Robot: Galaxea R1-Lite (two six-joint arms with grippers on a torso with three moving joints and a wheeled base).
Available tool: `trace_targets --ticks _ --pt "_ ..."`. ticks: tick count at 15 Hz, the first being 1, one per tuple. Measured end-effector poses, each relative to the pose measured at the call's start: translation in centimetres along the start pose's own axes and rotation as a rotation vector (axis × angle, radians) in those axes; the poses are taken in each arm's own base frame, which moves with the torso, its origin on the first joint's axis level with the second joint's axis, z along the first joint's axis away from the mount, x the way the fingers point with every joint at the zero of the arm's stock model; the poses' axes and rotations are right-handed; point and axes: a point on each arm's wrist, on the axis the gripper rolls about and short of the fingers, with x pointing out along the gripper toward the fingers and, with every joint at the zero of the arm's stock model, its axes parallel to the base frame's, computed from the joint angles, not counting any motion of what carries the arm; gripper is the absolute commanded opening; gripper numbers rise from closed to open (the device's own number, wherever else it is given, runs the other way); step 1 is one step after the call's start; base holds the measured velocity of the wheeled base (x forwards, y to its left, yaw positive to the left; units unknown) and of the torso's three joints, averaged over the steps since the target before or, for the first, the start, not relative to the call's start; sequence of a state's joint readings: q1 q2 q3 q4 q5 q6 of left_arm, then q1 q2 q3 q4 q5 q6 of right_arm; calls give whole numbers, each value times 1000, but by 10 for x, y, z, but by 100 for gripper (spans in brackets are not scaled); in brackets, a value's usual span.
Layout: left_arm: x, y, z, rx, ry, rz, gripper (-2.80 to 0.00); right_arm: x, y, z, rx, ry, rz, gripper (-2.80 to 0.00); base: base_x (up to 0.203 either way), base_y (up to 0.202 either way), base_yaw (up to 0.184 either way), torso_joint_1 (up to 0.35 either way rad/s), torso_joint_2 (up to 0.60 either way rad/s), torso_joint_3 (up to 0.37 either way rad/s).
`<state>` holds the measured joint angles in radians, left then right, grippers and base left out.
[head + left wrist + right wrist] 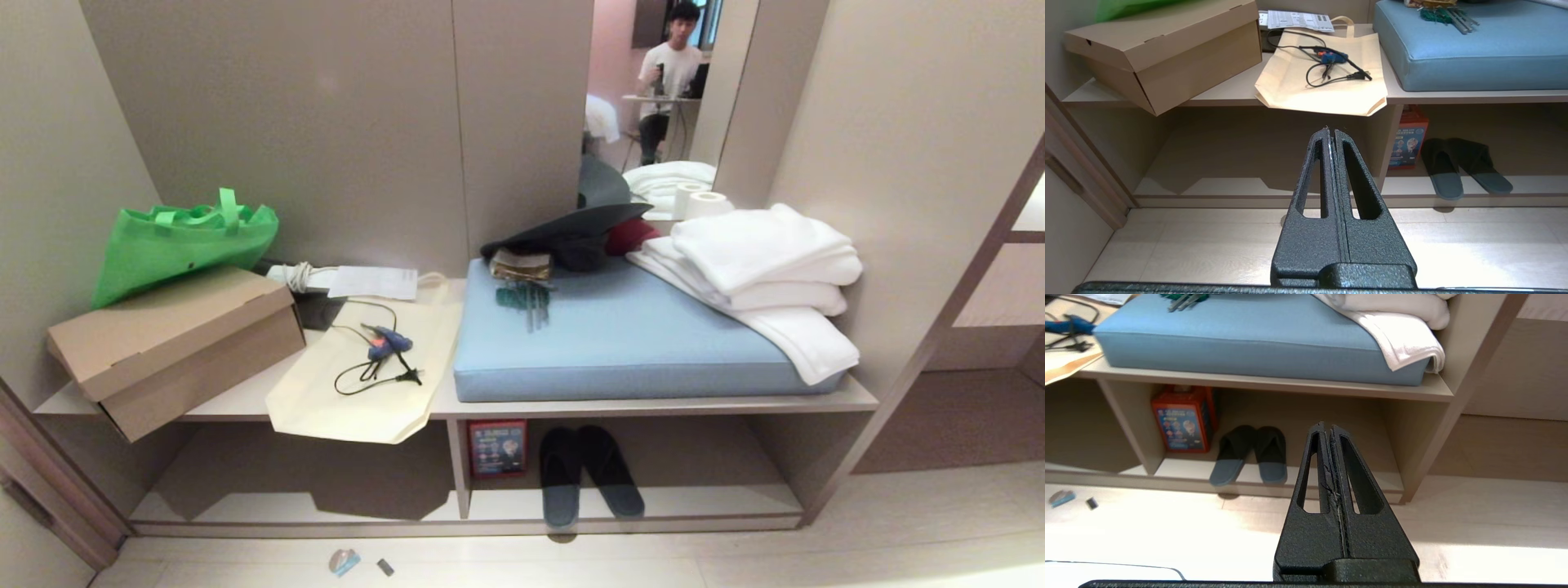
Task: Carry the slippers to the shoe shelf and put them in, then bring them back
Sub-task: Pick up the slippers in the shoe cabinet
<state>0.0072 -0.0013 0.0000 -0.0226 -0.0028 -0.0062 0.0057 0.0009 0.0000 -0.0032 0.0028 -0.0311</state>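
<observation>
blue cushion [620, 343] — white towels [767, 269] atop

1. Slippers [589, 474] — two, one pair, in the shoe shelf [718, 500].
2. Cardboard box [175, 347] — one.
3. Bags — two: green [184, 237], cream [363, 371].
4. Blue cushion [620, 343] — one.
5. Toilet roll [700, 201] — one.
6. Red carton [497, 447] — one, at 9 o'clock of the slippers.

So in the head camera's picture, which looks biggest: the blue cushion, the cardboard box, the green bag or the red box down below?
1. Blue cushion
2. Cardboard box
3. Green bag, partly hidden behind the box, so unsure
4. Red box, clearly smallest
</observation>
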Motion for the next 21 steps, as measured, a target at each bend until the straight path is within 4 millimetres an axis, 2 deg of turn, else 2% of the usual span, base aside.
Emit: trace_targets --ticks 10,21 --pt "0 0 0 -1 -1 1 -280 0 0 0 -1 0 0 -280 0 0 0 1 0 -13" --pt "0 0 0 0 -3 1 -280 0 0 0 -2 1 0 -280 0 0 0 3 2 -193"
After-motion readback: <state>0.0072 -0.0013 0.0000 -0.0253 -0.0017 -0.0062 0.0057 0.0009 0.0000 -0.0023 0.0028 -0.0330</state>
